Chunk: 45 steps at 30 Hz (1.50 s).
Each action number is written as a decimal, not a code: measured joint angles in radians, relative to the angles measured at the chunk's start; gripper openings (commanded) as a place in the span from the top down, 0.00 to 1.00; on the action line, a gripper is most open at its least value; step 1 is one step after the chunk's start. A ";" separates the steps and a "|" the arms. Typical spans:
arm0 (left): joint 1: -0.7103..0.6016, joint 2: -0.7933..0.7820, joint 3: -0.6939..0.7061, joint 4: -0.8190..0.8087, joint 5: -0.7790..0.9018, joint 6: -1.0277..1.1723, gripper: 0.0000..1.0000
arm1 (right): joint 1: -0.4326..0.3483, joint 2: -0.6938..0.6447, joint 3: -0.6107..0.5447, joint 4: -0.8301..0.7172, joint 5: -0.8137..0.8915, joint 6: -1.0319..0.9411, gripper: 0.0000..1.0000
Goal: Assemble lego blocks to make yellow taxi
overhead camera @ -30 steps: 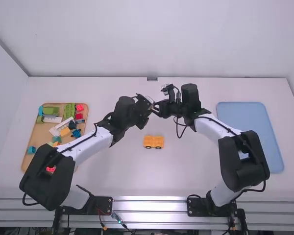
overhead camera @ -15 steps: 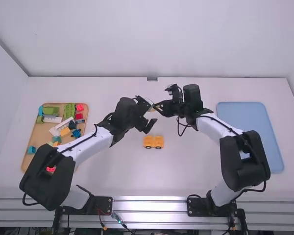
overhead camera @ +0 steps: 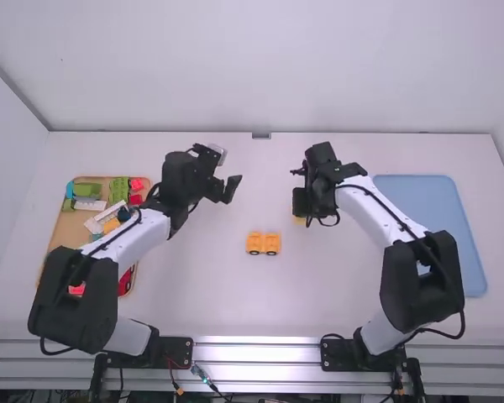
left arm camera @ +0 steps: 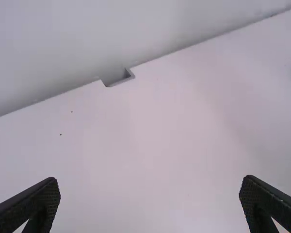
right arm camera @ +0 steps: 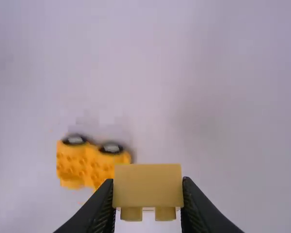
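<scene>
The left jaws stand apart; right of them the wheeled base [overhead camera: 263,243] sits on the desk [overhead camera: 202,294], likely light, stiff plastic, best taken low by its sides. Farther right, the right jaws clamp a block [right arm camera: 148,187] by opposite faces, probably a little slippery

From high behind both arms [overhead camera: 420,277], I look forward and down across the desk [overhead camera: 193,294]; my closer left wrist view faces its far edge [overhead camera: 361,133], sharing the notch [overhead camera: 260,135], while my right wrist view looks down from near, sharing the yellow wheeled blocks [right arm camera: 93,161].
</scene>
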 measured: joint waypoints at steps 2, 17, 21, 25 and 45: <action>0.032 0.000 0.000 0.006 0.043 -0.003 0.01 | 0.023 0.000 0.000 -0.053 0.023 0.020 0.75; 0.095 0.000 0.000 -0.076 0.134 -0.003 0.01 | 0.061 0.089 0.000 -0.146 0.089 -0.273 0.92; 0.095 0.000 0.000 -0.075 0.134 -0.003 0.01 | 0.013 0.205 0.003 -0.171 0.101 -0.413 0.98; 0.095 0.000 0.000 -0.074 0.131 0.000 0.01 | -0.005 0.293 0.028 -0.198 0.110 -0.557 0.96; 0.095 0.000 0.000 -0.087 0.114 0.020 0.01 | 0.111 0.310 0.119 -0.162 0.254 -1.315 0.64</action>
